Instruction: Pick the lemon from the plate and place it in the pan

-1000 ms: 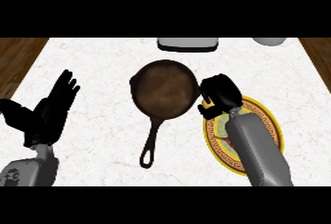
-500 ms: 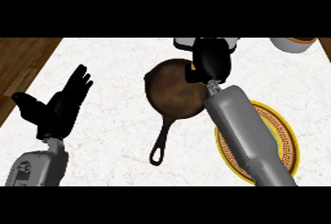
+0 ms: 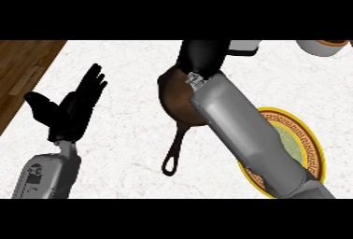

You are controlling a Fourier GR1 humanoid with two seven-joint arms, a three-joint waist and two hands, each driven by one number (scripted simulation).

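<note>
Right hand [image 3: 203, 57] hung over the pan [image 3: 176, 100]; its grasp could not be determined, and the lemon was hidden. The plate [image 3: 307, 144] showed no lemon where visible, so release probably remained. Left hand [image 3: 76, 105] rested open at the left.

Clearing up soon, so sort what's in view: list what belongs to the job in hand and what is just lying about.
Job: pan, plate, right hand above the pan; lemon not visible.
Lying about: left hand resting open at the left, white cup, grey thing at the far edge.
</note>
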